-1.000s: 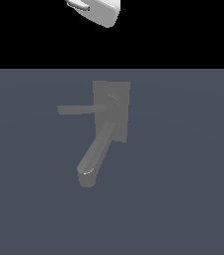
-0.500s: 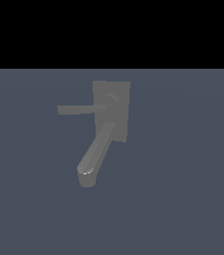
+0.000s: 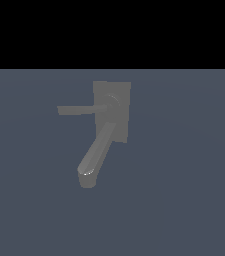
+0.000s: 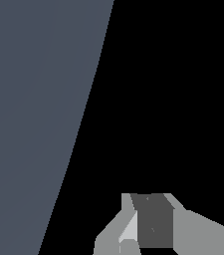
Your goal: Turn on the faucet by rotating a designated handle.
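- Faucet (image 3: pixel 112 112) alone on the flat blue-grey floor (image 3: pixel 194 200), near the middle of the exterior view, back plate upright, thick spout (image 3: pixel 96 155) angled down toward that view's left.
- Handle (image 3: pixel 81 109) thin and flat, reaching level from the round hub (image 3: pixel 112 101) toward the exterior view's left, well clear of the spout tip. Untouched, so faucet probably not yet on.
- Gripper (image 4: pixel 151 224) absent from the exterior view; only grey finger parts visible in the wrist view, against black background and a slice of floor. Nothing between them. Open or closed: cannot tell from this angle.
- Neither faucet nor handle visible from the wrist camera, so apparently pointed away from the target and far off. Main risk: a long approach with no close sight of the bar, ending beside it or on the wrong part.
- Easy to mistake the spout for the handle: same grey, both joined near the hub. Pushing the spout would likely turn nothing.
- Slim bar, little surface to press on; contact near the free end likely to slip off, contact near the hub likely to give poor leverage.
- Coming down too steeply could jam the fingers against the back plate or the floor under the bar.
- Nothing else around; no clutter in the way. Only obstacles: the spout below the bar and the plate behind the hub.
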You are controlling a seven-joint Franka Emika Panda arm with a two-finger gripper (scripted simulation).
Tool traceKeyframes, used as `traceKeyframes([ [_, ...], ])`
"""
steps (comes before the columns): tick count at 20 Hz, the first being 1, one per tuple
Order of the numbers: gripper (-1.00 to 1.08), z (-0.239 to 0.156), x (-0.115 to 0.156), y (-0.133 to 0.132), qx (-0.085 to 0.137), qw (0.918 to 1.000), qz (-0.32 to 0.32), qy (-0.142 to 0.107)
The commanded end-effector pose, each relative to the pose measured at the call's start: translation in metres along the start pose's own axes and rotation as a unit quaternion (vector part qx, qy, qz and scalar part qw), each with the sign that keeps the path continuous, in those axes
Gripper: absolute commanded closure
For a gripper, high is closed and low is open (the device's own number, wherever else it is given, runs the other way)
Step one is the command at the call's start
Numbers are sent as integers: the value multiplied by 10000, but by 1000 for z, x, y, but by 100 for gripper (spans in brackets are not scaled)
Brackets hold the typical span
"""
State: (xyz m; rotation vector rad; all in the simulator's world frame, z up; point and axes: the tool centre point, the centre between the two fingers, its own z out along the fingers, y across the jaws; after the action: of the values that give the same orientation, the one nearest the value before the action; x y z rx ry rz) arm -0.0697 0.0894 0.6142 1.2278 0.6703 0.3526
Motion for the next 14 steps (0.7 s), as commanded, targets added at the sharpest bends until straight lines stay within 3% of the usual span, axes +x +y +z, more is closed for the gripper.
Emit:
traceKeyframes([
  [1,108,-19,7,19,-390,9991,48,129],
  [8,108,-76,40,49,-1403,9887,-100,509],
  [14,108,-121,83,45,-2139,9717,-507,860],
])
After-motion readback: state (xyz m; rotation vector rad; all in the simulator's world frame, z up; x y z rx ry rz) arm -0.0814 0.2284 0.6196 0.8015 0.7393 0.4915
